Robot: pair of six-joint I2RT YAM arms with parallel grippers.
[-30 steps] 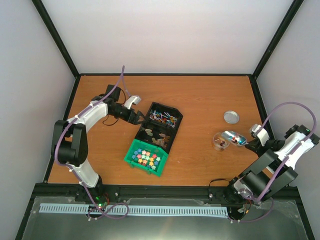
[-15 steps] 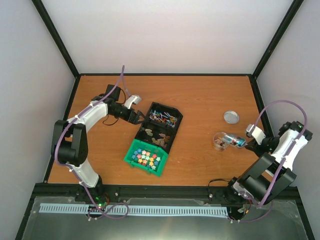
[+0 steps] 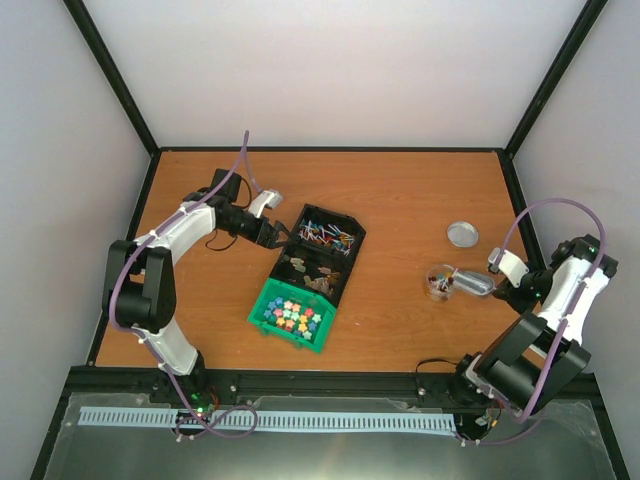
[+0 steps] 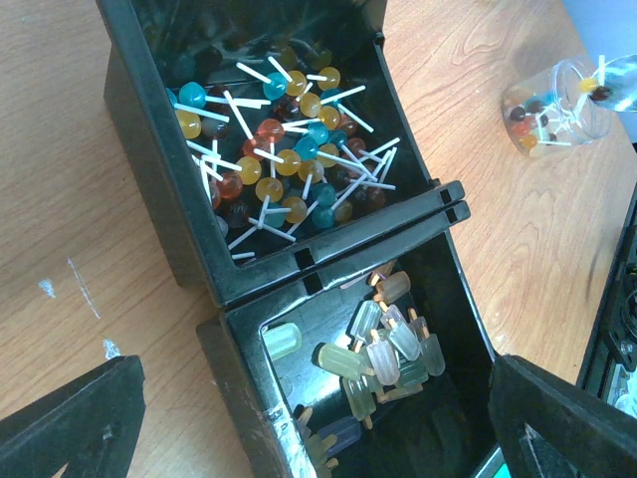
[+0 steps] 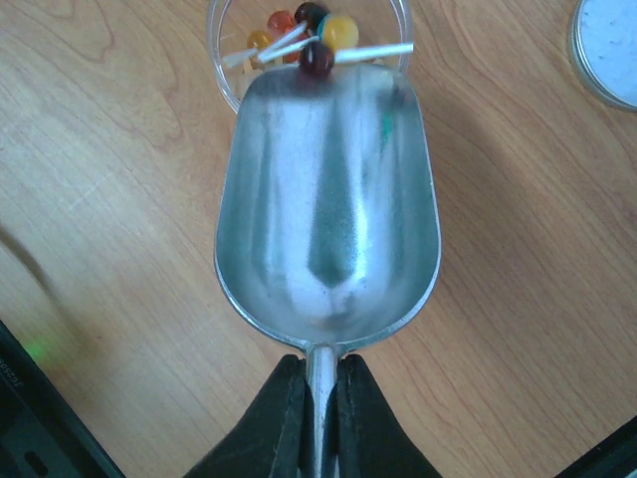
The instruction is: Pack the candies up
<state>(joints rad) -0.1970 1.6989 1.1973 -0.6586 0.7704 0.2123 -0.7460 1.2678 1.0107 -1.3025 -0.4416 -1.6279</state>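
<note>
Candies, small round lollipops on white sticks [image 4: 279,169], fill the far compartment of a black bin [image 3: 328,235]. My left gripper [image 3: 280,238] stands open at the bin's left side, its wide-apart fingers [image 4: 80,413] holding nothing. On the right, my right gripper [image 5: 320,398] is shut on the handle of a metal scoop [image 5: 328,199]. The scoop [image 3: 470,282] is empty, and its tip lies at the rim of a small clear jar [image 5: 224,60]. A few candies [image 5: 318,35] lie in the jar [image 3: 440,283].
The black bin's near compartment holds pale popsicle-shaped sweets [image 4: 383,344]. A green tray [image 3: 292,315] of coloured star shapes adjoins it toward the front. A round metal lid [image 3: 462,234] lies on the wooden table [image 3: 400,190] behind the jar.
The scoop has tipped toward the jar and its coloured candies have gone out of it; it now shows empty. The right arm's elbow shifted left. The left arm has not moved.
</note>
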